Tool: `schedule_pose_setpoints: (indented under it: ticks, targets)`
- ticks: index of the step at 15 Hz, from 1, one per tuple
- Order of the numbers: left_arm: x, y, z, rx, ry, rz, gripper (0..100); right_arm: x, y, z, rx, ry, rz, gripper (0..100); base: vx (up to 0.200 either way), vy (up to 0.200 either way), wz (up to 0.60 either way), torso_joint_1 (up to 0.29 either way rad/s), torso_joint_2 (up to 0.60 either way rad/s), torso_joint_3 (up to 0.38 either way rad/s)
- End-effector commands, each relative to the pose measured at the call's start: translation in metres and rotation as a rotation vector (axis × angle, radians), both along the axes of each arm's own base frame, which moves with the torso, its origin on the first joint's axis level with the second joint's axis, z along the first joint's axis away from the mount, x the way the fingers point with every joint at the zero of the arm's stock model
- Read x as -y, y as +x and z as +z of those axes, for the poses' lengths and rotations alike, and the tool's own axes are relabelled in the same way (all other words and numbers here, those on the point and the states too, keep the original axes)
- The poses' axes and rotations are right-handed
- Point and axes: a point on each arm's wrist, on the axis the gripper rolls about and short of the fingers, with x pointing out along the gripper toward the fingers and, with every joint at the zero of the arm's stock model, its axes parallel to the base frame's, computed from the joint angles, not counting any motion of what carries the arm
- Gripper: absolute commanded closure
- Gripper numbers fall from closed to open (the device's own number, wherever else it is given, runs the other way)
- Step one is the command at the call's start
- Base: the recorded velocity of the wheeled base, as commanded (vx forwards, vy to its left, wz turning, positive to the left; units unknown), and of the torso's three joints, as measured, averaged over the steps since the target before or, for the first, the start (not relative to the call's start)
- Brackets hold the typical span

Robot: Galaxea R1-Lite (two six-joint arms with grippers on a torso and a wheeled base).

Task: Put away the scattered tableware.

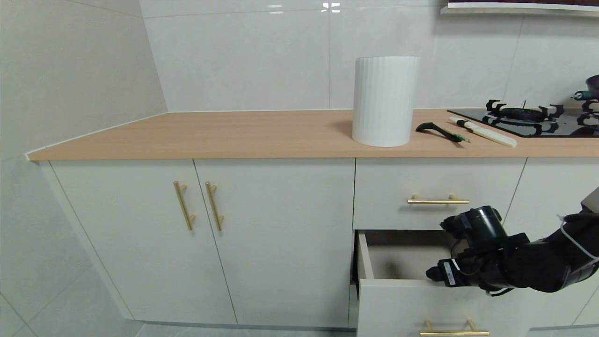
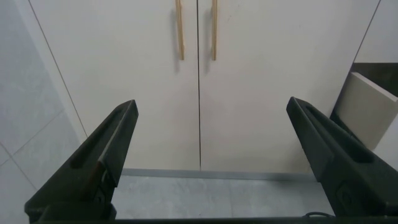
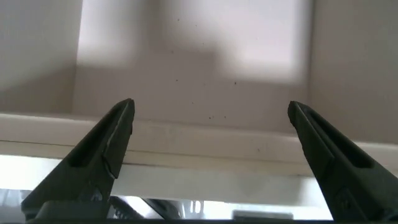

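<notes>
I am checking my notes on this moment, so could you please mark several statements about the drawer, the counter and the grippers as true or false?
1. The lower drawer is pulled open. True.
2. The right gripper grips a utensil. False: it is open and empty, at the drawer's front.
3. Both utensils lie in the drawer. False: the black-handled utensil and the cream-handled utensil lie on the countertop.
4. The white ribbed container stands upright on the countertop. True.
5. The left gripper is open. True.
</notes>
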Motion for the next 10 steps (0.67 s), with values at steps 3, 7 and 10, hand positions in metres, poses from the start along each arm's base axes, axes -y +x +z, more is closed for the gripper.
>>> schedule_pose_setpoints:
  ticks: [3,7,10]
  targets:
    - [0.0,0.0,0.0,0.001,0.0,0.001,0,0.0,-0.011,0.009,-0.045,-0.038,0.049,0,0.0,0.0,0.0,0.0,0.0,0.0]
    - [0.0,0.0,0.0,0.001,0.0,0.001,0,-0.003,-0.021,0.011,-0.109,-0.071,0.088,0,0.0,0.0,0.0,0.0,0.0,0.0]
    - [0.0,0.0,0.0,-0.001,0.0,-0.001,0,-0.003,-0.026,0.012,-0.146,-0.085,0.1,0,0.0,0.0,0.0,0.0,0.0,0.0]
